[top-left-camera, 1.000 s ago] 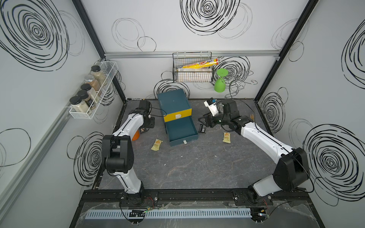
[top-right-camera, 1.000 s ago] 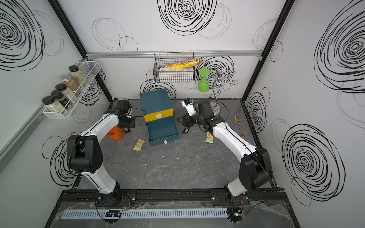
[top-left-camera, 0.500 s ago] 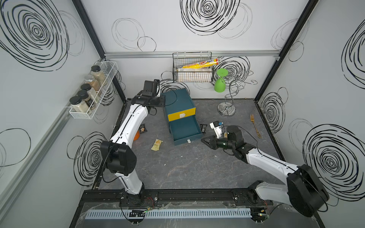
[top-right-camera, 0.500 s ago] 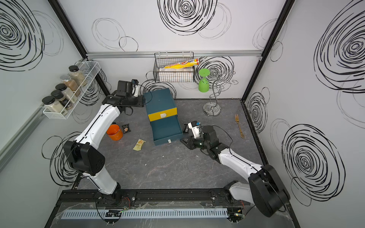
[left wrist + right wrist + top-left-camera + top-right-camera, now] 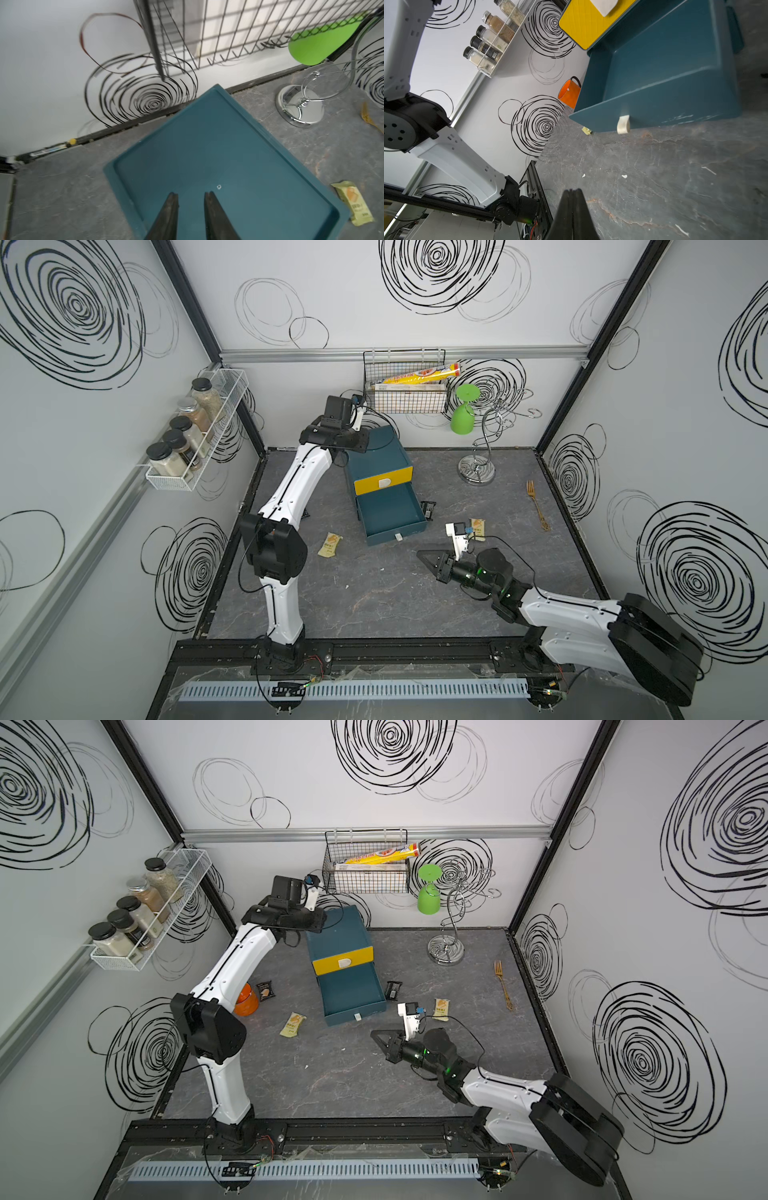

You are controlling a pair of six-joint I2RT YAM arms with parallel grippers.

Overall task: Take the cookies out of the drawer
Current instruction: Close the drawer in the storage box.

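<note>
Currently, four cookie packets are visible, all on the surface and outside the drawer. Near the left edge of the surface, an orange mug (image 5: 246, 1001) stands partly hidden by the left arm. A dark cookie packet (image 5: 266, 991) lies just beside it. A pale yellow cookie packet (image 5: 330, 544) lies flat between the left arm and the front of the lower drawer (image 5: 397, 533), apart from both.

The left hand (image 5: 190, 195) is positioned above the top panel of the teal cabinet (image 5: 380, 452), toward the back edge. Its fingers (image 5: 166, 218) stand a narrow gap apart with nothing between them. The cabinet's yellow upper drawer (image 5: 382, 482) is closed; the lower drawer is pulled forward and open. A second dark cookie packet (image 5: 427, 510) lies just beside the right wall of the lower drawer.

The right hand (image 5: 420, 553) is located off the drawer's front right corner, near the surface; contact with the surface cannot be determined. In the right wrist view its fingers (image 5: 566, 212) are pressed together and grip nothing. A second pale yellow cookie packet (image 5: 478, 526) lies beyond that arm's wrist camera, which partly covers it in the top left view.

A chrome stand (image 5: 476, 472) carrying an inverted green cup (image 5: 462, 418) stands near the back edge. A gold fork (image 5: 537, 506) lies near the right edge.
</note>
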